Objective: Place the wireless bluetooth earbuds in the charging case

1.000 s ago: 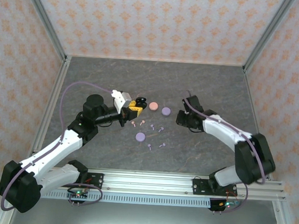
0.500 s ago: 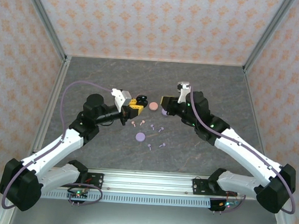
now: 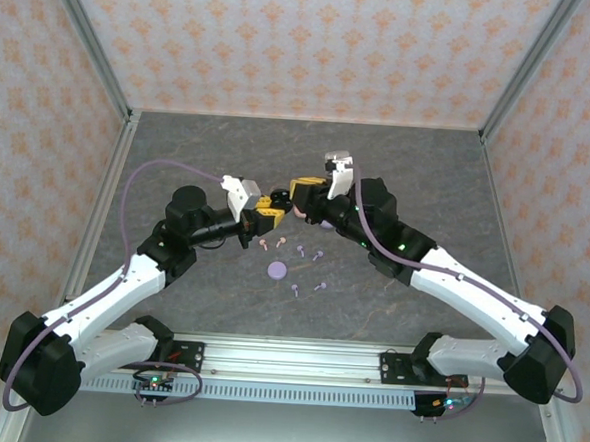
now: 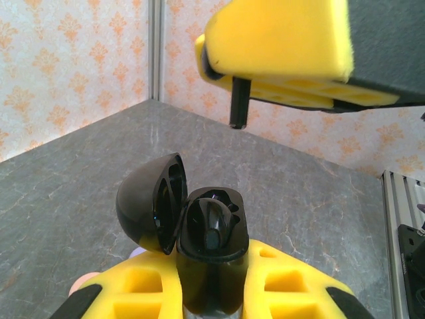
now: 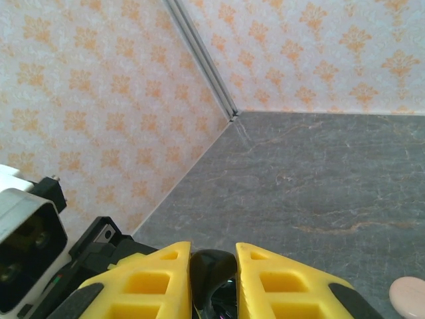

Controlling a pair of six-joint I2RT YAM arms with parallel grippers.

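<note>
My left gripper (image 3: 268, 209) is shut on the black charging case (image 4: 211, 256), held upright with its lid (image 4: 147, 203) swung open to the left. One black earbud (image 4: 214, 224) sits in the case. My right gripper (image 3: 303, 191) hangs just above and beyond it, shut on a second black earbud (image 5: 212, 268), whose stem (image 4: 238, 103) points down from the yellow fingers (image 4: 279, 36). In the right wrist view that bud is pinched between the pads of my right gripper (image 5: 212, 260). Two pink earbuds (image 3: 272, 243) and several lavender earbuds (image 3: 309, 253) lie loose on the table.
A round lavender case (image 3: 277, 270) lies on the grey table (image 3: 199, 155) in front of the loose buds. A pink case (image 5: 408, 296) lies under the right gripper. Patterned walls and metal frame posts (image 3: 121, 110) enclose the table.
The right arm swung left from the table's right side and reached out until its gripper hangs over the left gripper's case. The left arm stayed put.
</note>
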